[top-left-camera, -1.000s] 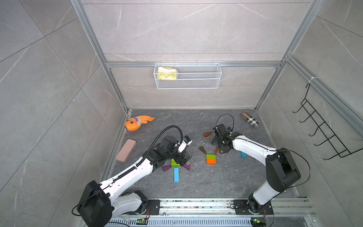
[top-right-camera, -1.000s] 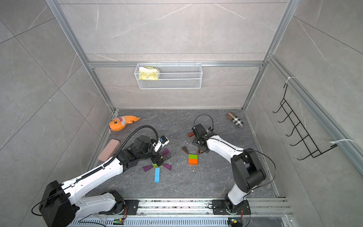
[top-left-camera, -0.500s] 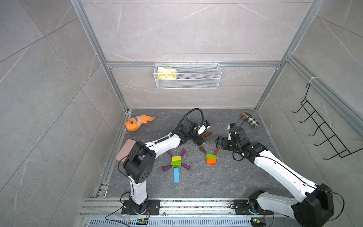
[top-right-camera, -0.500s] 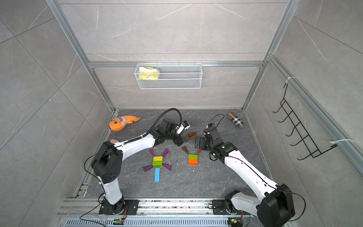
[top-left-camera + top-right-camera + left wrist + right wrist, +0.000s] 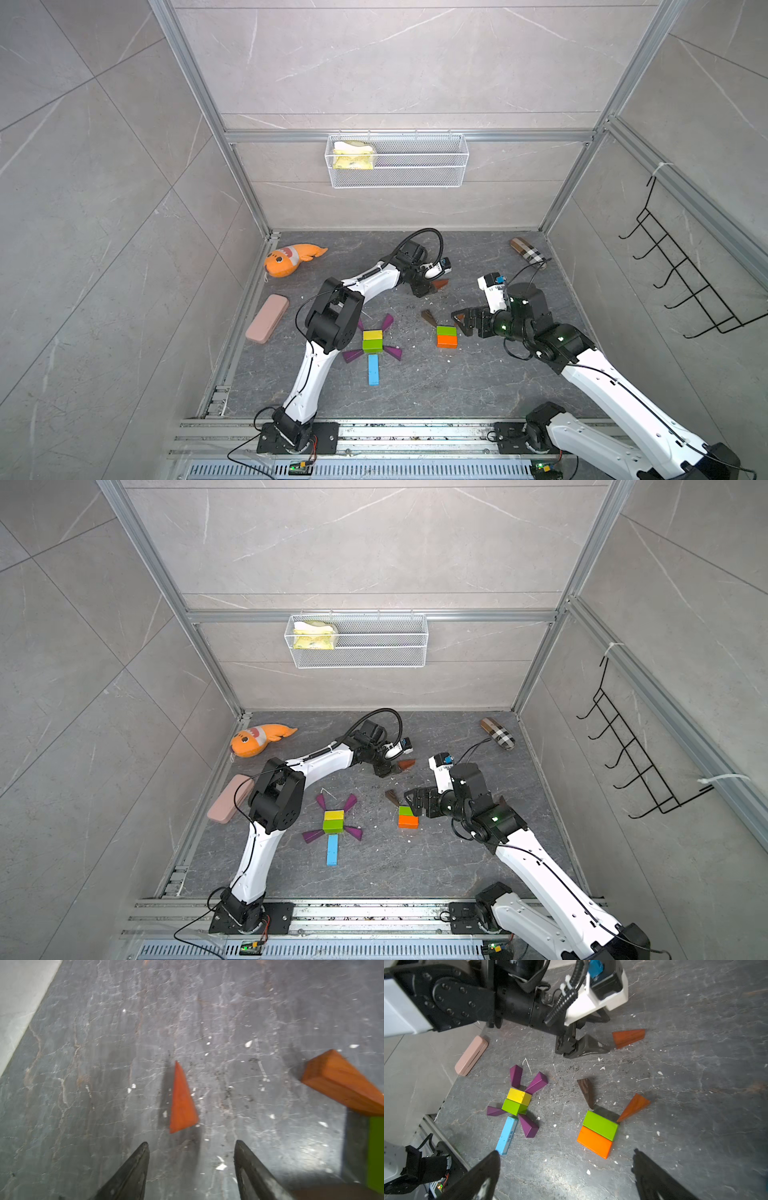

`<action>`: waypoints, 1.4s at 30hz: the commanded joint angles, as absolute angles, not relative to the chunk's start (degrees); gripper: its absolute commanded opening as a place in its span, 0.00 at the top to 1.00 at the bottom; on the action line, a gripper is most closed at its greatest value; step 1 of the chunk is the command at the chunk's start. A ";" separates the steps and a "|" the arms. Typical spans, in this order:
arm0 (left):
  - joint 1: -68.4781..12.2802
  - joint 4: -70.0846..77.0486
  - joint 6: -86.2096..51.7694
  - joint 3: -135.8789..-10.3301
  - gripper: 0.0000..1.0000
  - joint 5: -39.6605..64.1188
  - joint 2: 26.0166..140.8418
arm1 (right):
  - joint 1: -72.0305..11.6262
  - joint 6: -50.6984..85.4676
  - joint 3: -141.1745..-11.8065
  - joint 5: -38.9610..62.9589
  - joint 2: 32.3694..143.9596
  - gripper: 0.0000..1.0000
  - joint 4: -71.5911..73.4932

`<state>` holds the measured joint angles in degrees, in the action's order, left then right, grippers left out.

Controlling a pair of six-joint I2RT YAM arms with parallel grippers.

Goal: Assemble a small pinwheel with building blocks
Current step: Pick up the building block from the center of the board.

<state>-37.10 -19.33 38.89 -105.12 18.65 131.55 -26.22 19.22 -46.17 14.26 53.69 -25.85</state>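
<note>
left fingers (image 5: 133, 1172) stand partly apart, right fingers (image 5: 481, 1178) wide, both empty.

The left gripper (image 5: 424, 289) has left the purple-wedged pinwheel (image 5: 372, 345) and reached far, beside a red-brown wedge (image 5: 440, 284), jaws narrowing. The right gripper (image 5: 462, 322) has risen, just right of the green and orange bricks (image 5: 446, 336), jaws wider.
</note>
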 commanded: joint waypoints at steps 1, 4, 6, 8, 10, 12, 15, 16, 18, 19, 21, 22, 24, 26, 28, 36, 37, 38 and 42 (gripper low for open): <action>-37.01 -21.04 41.23 -107.44 0.35 20.82 132.28 | -25.76 18.19 -45.62 16.70 53.79 0.00 -25.07; -36.83 -21.99 41.30 -109.09 0.35 21.94 133.13 | -25.42 18.25 -45.62 16.70 54.22 0.00 -25.05; -36.83 -21.78 41.24 -110.06 0.36 21.91 135.49 | -25.17 18.11 -45.64 16.94 54.49 0.00 -25.05; -36.85 -20.66 40.61 -110.37 0.36 21.91 136.11 | -24.99 18.11 -45.62 17.30 54.71 0.00 -24.99; -36.86 -20.43 39.95 -111.20 0.36 22.51 136.95 | -24.88 18.04 -45.49 17.40 54.84 0.00 -24.96; -36.90 -21.24 39.40 -113.07 0.36 22.43 138.26 | -24.63 18.14 -45.34 17.45 54.85 0.00 -25.05; -36.86 -21.14 38.94 -114.14 0.37 22.32 139.47 | -24.53 18.41 -44.92 17.96 54.08 0.00 -24.89; -36.83 -20.77 38.83 -114.08 0.37 22.39 139.61 | -24.47 18.39 -44.91 18.02 53.82 0.00 -24.88; -36.89 -20.32 38.45 -114.21 0.37 22.75 139.95 | -24.36 18.37 -44.66 18.02 53.70 0.00 -24.96; -36.87 -20.34 38.25 -114.53 0.37 22.83 140.16 | -24.30 18.37 -44.65 18.02 53.78 0.00 -25.03; -36.87 -20.19 38.06 -115.06 0.39 22.89 140.72 | -24.21 18.35 -44.72 18.08 54.18 0.00 -25.29; -36.84 -20.15 37.97 -115.26 0.39 22.96 140.95 | -24.21 18.43 -44.76 18.19 54.23 0.00 -25.27; -36.89 -19.84 37.73 -115.36 0.40 23.29 141.08 | -24.09 18.46 -44.70 18.37 54.32 0.00 -24.97; -36.92 -19.51 37.75 -115.44 0.42 23.51 141.15 | -24.08 18.46 -44.72 18.46 54.40 0.00 -24.96; -36.89 -19.61 37.76 -115.66 0.44 23.53 141.41 | -23.96 18.42 -44.88 18.46 54.65 0.00 -25.13; -36.92 -22.54 38.06 -117.68 0.61 24.97 142.58 | -23.77 18.81 -44.66 18.63 54.93 0.00 -24.96; -36.95 -22.63 38.06 -117.71 0.63 25.16 142.60 | -23.74 18.90 -44.65 18.70 54.98 0.00 -24.96; -36.96 -22.68 38.05 -117.69 0.65 25.39 142.58 | -23.78 18.90 -44.65 18.72 55.04 0.00 -24.96; -36.84 -22.70 38.31 -116.80 0.72 26.29 141.38 | -23.75 19.08 -44.63 18.72 55.04 0.00 -24.97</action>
<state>-36.75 -21.87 38.33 -116.05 23.31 142.08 -23.97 19.27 -45.30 17.91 54.81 -25.80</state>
